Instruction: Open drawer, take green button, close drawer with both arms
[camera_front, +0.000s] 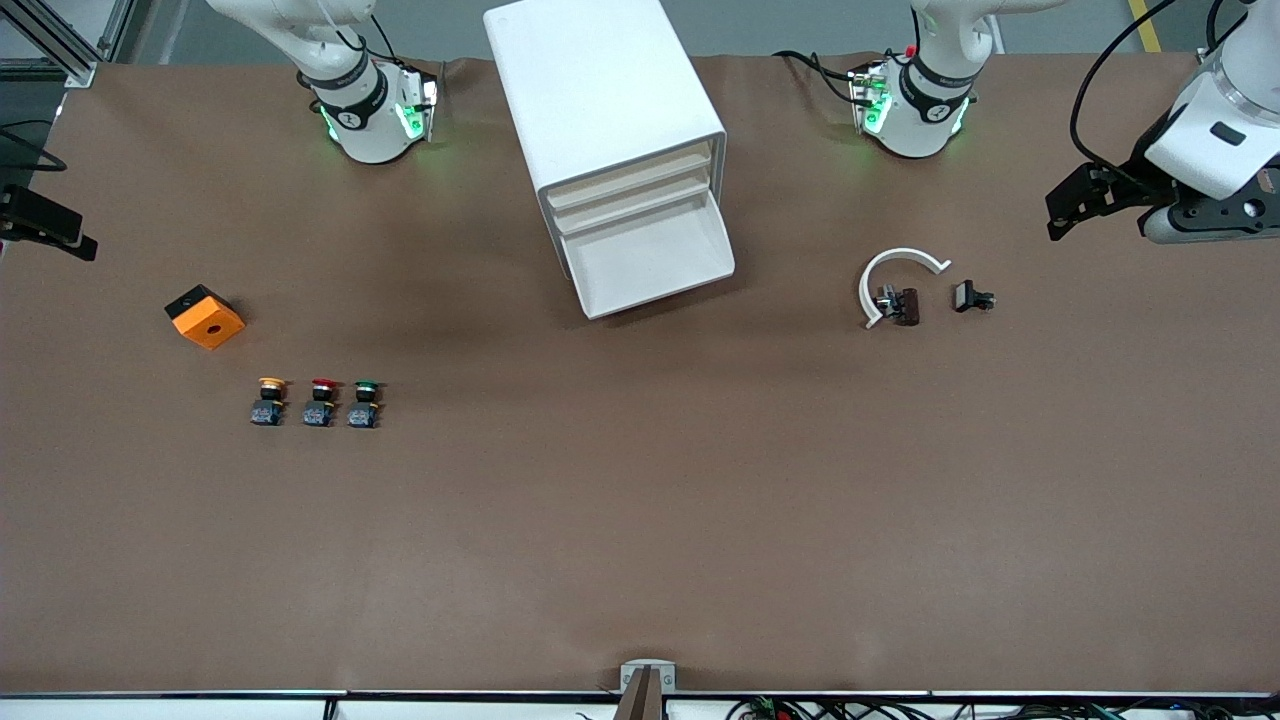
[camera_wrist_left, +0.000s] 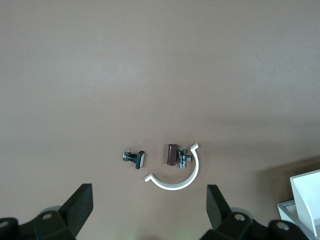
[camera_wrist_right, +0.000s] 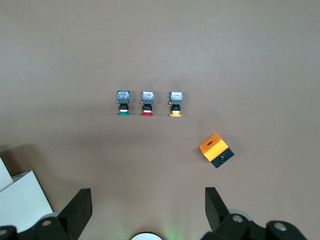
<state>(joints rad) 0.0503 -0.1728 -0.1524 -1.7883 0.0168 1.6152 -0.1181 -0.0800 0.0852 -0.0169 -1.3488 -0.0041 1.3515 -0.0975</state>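
Brown table (camera_front: 640, 520) fills the frame; open drawer (camera_front: 650, 262) upper centre, button (camera_front: 365, 403) lower left. Left gripper (camera_front: 1075, 205) upper right and right gripper (camera_wrist_right: 148, 210) both gape empty.

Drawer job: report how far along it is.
Done: the drawer already stands pulled out of the cabinet. In hand: nothing; the left tool hangs open over the white clip, and the right tool hangs open short of the buttons. Left: the green button lies on the table, not picked up; the drawer is not yet closed.
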